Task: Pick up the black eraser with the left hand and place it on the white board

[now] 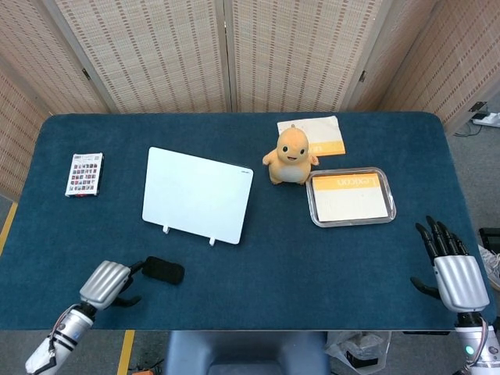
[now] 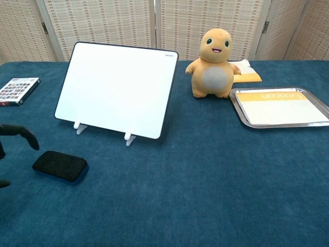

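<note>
The black eraser (image 1: 165, 270) (image 2: 60, 165) lies flat on the blue table in front of the white board (image 1: 197, 194) (image 2: 117, 89), which stands tilted on two small feet. My left hand (image 1: 105, 283) is just left of the eraser, its dark fingers (image 2: 20, 134) spread and reaching toward the eraser's left end, holding nothing. In the chest view only those fingers show at the left edge. My right hand (image 1: 455, 276) hovers open at the table's front right corner, far from the eraser.
An orange plush toy (image 1: 291, 156) stands right of the board, with a booklet (image 1: 316, 133) behind it. A metal tray (image 1: 351, 197) holding a paper lies at the right. A card box (image 1: 84, 173) rests at the far left.
</note>
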Robot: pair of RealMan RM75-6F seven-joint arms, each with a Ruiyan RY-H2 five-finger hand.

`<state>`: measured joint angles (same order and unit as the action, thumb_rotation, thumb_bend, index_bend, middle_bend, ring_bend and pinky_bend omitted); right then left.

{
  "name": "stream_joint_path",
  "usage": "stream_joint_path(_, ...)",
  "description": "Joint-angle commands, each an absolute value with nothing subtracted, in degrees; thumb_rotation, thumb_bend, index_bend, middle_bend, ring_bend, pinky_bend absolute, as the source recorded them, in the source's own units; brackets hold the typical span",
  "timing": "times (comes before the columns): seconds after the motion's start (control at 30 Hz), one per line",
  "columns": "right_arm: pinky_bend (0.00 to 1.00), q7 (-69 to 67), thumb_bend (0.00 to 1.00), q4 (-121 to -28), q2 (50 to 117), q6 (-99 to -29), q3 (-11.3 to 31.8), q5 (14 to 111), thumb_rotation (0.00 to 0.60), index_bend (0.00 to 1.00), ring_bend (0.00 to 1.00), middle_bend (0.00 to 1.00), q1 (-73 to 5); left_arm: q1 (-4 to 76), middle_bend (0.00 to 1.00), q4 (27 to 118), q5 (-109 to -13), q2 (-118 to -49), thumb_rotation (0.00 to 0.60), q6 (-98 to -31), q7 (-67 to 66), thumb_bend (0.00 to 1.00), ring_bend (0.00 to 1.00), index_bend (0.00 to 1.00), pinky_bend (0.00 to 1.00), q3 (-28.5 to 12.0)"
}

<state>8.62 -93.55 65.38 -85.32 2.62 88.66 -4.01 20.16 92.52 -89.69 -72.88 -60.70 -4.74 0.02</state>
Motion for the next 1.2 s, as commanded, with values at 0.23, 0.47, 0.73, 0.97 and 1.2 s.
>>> stream_joint_path(0.23,0.16,8.3,0.15,-93.4,65.3,-85.5,2.4,89.0,0.600,0.00,0.00,0.00,-4.0,24.4,1.00,86.9,-84.5,-78.6,0.600,-56.5,-4.9,0.29,1.00,0.36,1.00,-2.5)
stream_joint_path(0.47,0.16,8.9,0.15,-93.6,65.4,-85.3,2.4,88.7,0.600,0.00,0.00,0.00,-4.1,25.2,1.00,84.0,-85.3,-81.3,0.600,-56.9,-6.0,0.29,1.00,0.36,1.00,-1.3)
stream_joint_path(0.73,0.16,8.7,0.15,-93.6,65.3,-85.3,2.3,88.8,0.600,0.00,0.00,0.00,-4.0,26.3,1.00,83.6,-84.1,-82.5,0.600,-56.1,-7.4,0.29,1.00,0.34,1.00,-0.9)
stream_joint_path(0.97,0.16,8.6,0.15,-93.6,65.2,-85.4,2.3,88.7,0.600,0.00,0.00,0.00,-4.0,27.1,1.00,82.5,-83.3,-83.2,0.600,-56.1,-7.6,0.28,1.00,0.32,1.00,-1.2)
stream_joint_path(1.2,0.16,8.8,0.15,-93.6,65.2,-85.3,2.3,88.8,0.600,0.00,0.00,0.00,-4.1,27.6,1.00,82.4,-83.2,-83.2,0.600,-56.4,-7.8,0.29,1.00,0.32,1.00,-0.9)
